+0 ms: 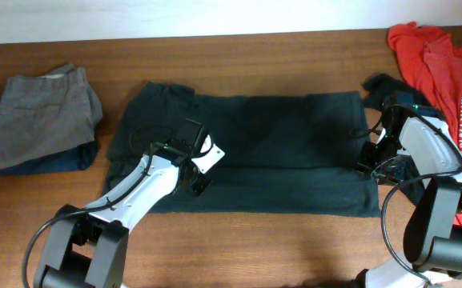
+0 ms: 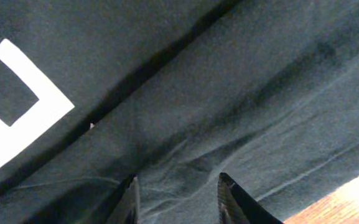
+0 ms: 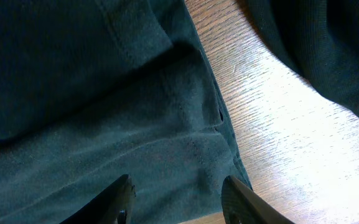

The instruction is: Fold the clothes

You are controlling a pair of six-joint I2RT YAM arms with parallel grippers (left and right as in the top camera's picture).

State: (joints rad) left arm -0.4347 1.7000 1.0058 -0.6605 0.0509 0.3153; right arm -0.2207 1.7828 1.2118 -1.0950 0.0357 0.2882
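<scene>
Overhead: one black T-shirt (image 1: pixel 279 144) lies flat mid-table (image 1: pixel 255 240). One grey trousers (image 1: pixel 42 112) pile sits far left, one red shirt (image 1: pixel 447 64) far right.
Left wrist: left gripper (image 1: pixel 197 178) stands half-open on creased cloth beside one white E (image 2: pixel 53 102).
Right wrist: right gripper (image 1: pixel 369 156) stands half-open over the hem corner.

The left arm (image 1: pixel 138 190) and right arm (image 1: pixel 432 148) are clad in white shells over black joints. Thin black cables (image 1: pixel 32 240) are looped beside the bases. Glossy black fingers (image 2: pixel 234 200) are fitted.
</scene>
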